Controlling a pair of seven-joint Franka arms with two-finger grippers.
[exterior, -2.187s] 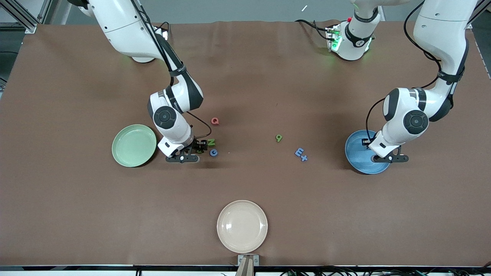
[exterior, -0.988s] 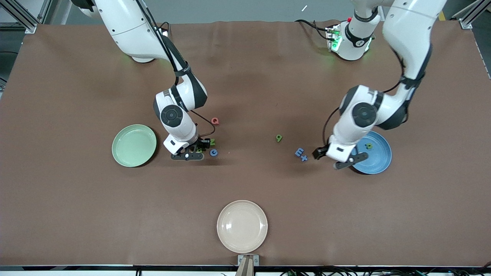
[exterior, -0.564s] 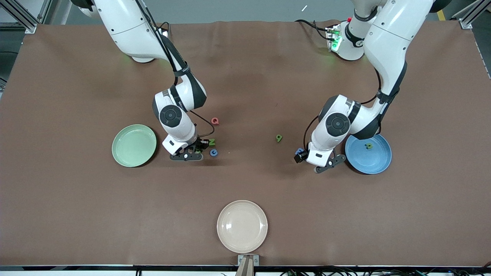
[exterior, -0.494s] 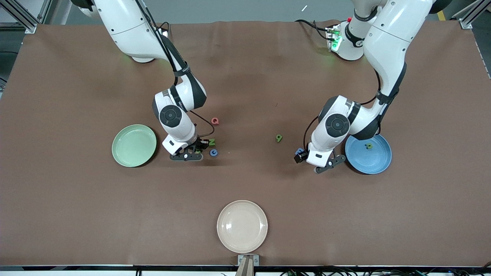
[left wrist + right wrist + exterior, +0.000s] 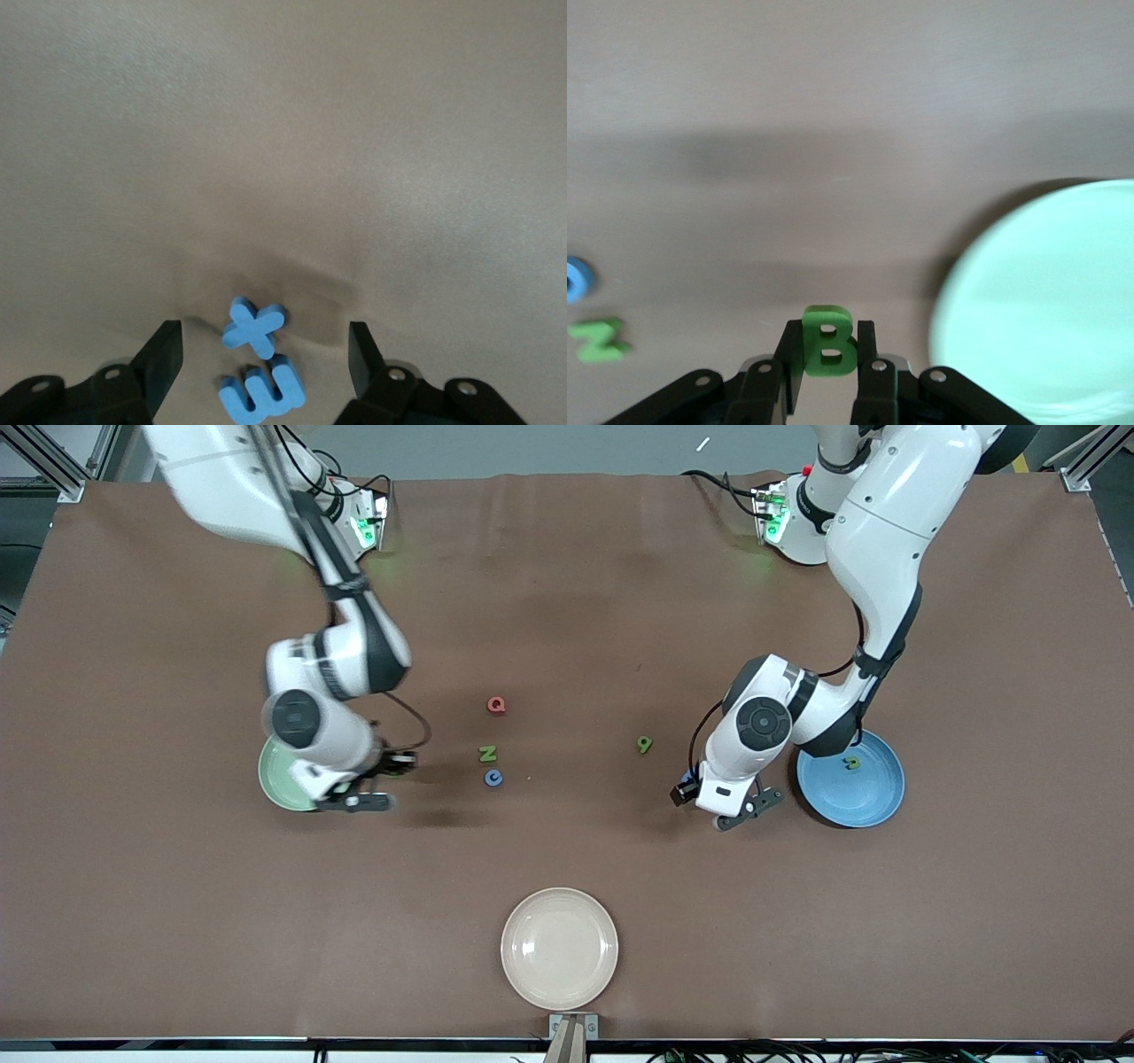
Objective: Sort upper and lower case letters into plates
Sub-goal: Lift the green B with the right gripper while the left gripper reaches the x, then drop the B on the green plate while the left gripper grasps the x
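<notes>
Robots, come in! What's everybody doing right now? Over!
Right gripper shut on green B, beside mint plate. Left gripper open around blue E, blue x touching it. Nothing blocking.

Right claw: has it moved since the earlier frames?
Yes. The right claw, shut on the green B, left the green Z and now hangs at the mint plate's rim.

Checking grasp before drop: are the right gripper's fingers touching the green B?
Touching. The right wrist view shows the right gripper shut on the green B, both fingers against its sides.
</notes>
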